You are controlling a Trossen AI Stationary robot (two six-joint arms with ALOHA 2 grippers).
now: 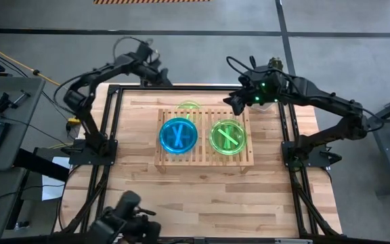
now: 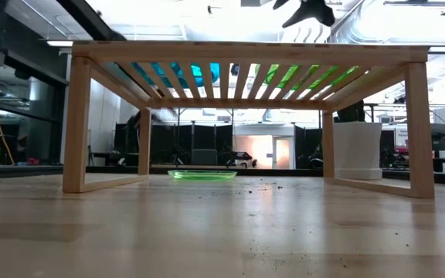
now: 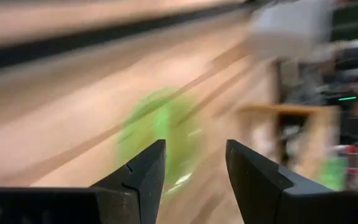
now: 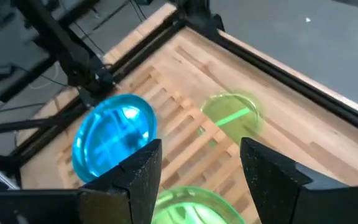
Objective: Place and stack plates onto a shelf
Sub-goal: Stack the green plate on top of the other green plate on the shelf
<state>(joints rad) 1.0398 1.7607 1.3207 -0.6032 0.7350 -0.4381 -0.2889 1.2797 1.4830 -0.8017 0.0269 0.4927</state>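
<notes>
The wooden slat shelf (image 1: pixel 204 157) stands mid-table. On it rest a cyan-blue plate (image 1: pixel 179 135) to the left and a lime green plate (image 1: pixel 228 137) to the right; whether either is a stack I cannot tell. Another green plate (image 1: pixel 189 106) lies flat on the table just behind the shelf, also seen as the green plate (image 2: pixel 202 175) under the shelf and the green plate (image 4: pixel 232 115). My left gripper (image 1: pixel 160 76) is open near the table's far edge, with the blurred green plate (image 3: pixel 160 137) ahead of it. My right gripper (image 1: pixel 237 103) is open, hovering above the shelf's far right corner.
A black metal frame (image 1: pixel 112 122) runs along the table's edges, with both arm bases mounted on it. Bare butcher-block surface (image 1: pixel 202 196) lies in front of the shelf. A white container (image 2: pixel 358 150) shows beyond the shelf in the low view.
</notes>
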